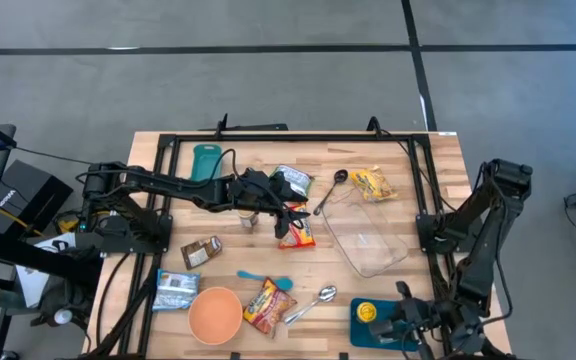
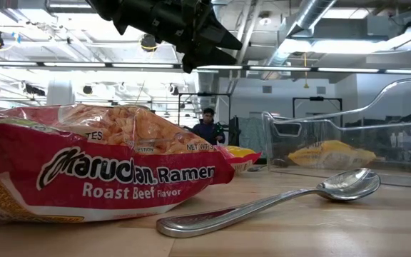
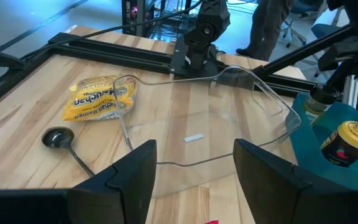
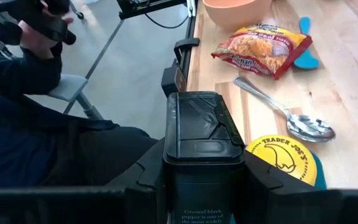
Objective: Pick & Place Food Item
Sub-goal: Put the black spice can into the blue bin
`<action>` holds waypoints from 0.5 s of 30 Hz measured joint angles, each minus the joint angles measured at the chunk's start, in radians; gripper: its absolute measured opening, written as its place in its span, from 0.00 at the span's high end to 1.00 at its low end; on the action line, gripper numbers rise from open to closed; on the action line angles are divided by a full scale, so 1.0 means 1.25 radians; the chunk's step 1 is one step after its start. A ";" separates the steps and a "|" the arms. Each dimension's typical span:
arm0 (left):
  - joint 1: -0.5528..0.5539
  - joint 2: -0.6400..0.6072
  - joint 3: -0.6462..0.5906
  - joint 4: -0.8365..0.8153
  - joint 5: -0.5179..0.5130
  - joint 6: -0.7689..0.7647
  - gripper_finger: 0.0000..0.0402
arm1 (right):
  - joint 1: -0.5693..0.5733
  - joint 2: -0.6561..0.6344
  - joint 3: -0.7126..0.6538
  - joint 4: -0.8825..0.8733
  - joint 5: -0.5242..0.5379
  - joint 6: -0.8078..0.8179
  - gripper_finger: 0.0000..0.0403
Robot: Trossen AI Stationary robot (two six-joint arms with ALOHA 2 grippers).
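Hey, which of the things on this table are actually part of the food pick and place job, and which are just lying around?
Job, likely: right gripper, holding the pepper tin, above the teal tray.

Lying about: yellow ramen packet, black spoon, silver spoon, orange bowl.

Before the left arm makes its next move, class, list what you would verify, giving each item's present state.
1. Left gripper open, nothing between its fingers: ok.
2. Red ramen packet lies right under the left gripper: ok.
3. Clear container holds no food yet: ok.
4. Black spoon apart from the container's rim: cannot tell.
5. Right gripper out of the way at the table's edge, shut on the pepper tin: ok.
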 joint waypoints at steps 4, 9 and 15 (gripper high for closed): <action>0.000 0.000 0.000 0.000 0.000 0.000 0.48 | 0.000 0.026 0.000 0.029 0.000 0.001 0.72; 0.000 0.000 0.000 0.016 0.000 0.000 0.48 | 0.004 0.059 0.000 0.048 0.000 0.002 0.72; 0.000 0.000 0.000 0.039 0.000 0.000 0.48 | 0.020 0.089 0.000 0.081 0.002 0.023 0.72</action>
